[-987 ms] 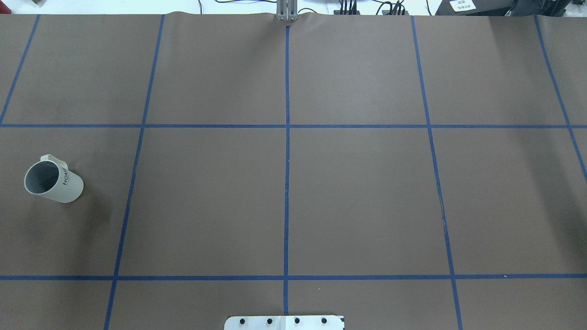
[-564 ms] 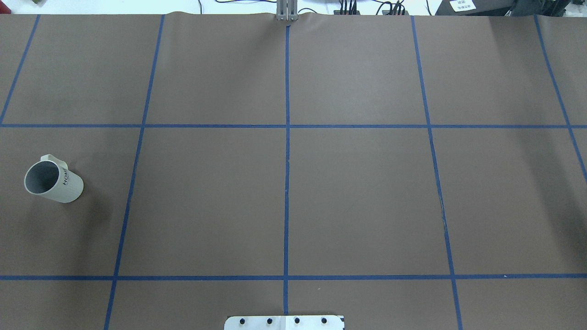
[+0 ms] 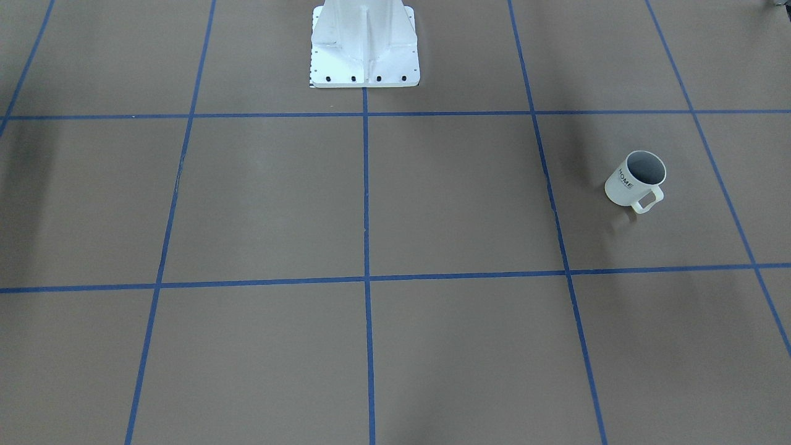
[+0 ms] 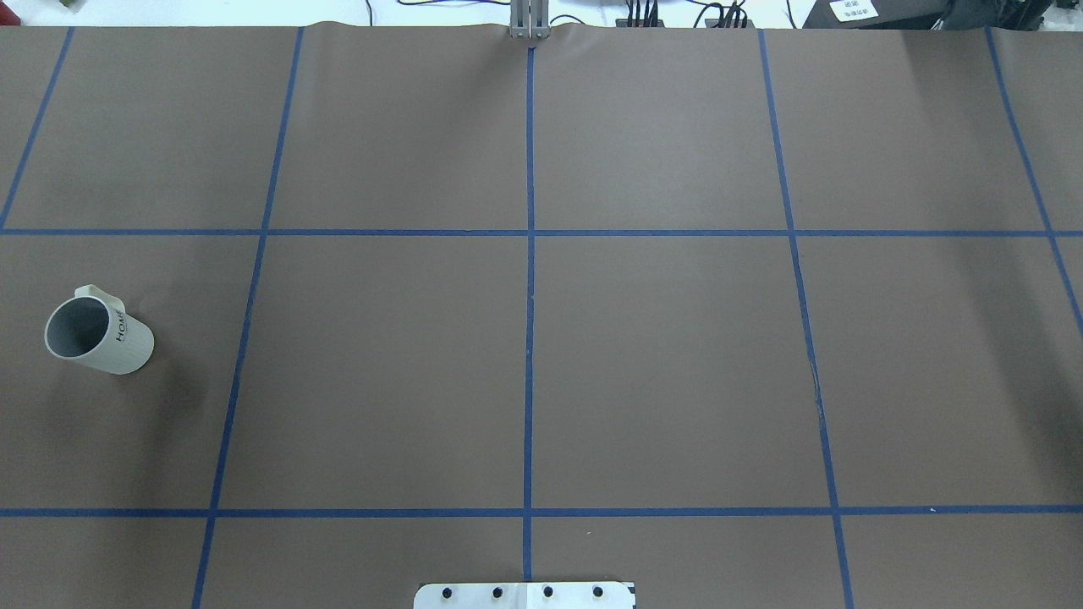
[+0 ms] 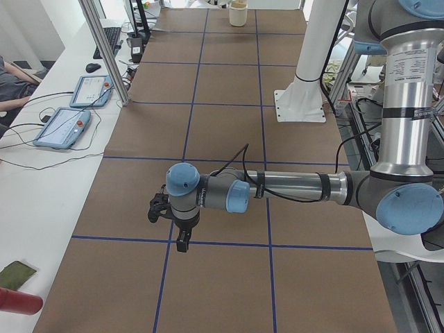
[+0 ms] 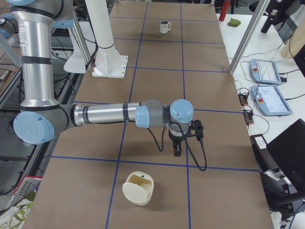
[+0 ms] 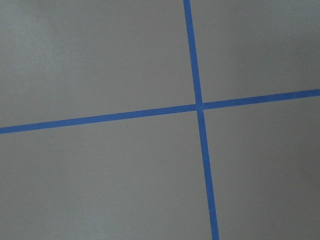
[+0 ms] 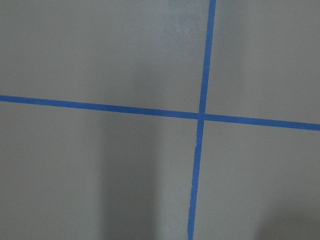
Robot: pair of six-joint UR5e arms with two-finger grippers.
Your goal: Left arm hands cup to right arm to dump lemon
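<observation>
- Left gripper (image 5: 182,244): hangs above the table, pointing straight down. It shows only in the view from the table's end, so released or clenched: cannot tell.
- Left arm (image 5: 291,187): forearm stretched out level over the table, upper arm upright.
- Right gripper (image 6: 177,150): same pose at the other end, pointing down above the table. It also shows only in a side view, so its state: cannot tell.
- Right arm (image 6: 105,114): forearm level, upper arm upright.
- Both wrist views look down on the brown cover and a crossing of blue tape (image 7: 199,106).
- Cup (image 4: 97,336): stands upright on the robot's left part of the table, mouth up, inside grey. The squared handle is on the side away from the robot. The "HOME" lettering is on the side toward the table's centre. The cup sits inside one tape square and touches no line. It is well apart from the right gripper.
- Table (image 4: 660,355): brown cover with a grid of blue tape.
- White pedestal (image 3: 364,49): bolted at the robot's edge on the centre line.
- Cream container (image 6: 138,188): at the table's right end, near the right gripper but apart from it.
- Side bench: two tablets (image 5: 69,121), a red cylinder (image 5: 17,302), a green cloth (image 5: 15,274). A person's arm (image 5: 10,80) shows at the frame edge.
</observation>
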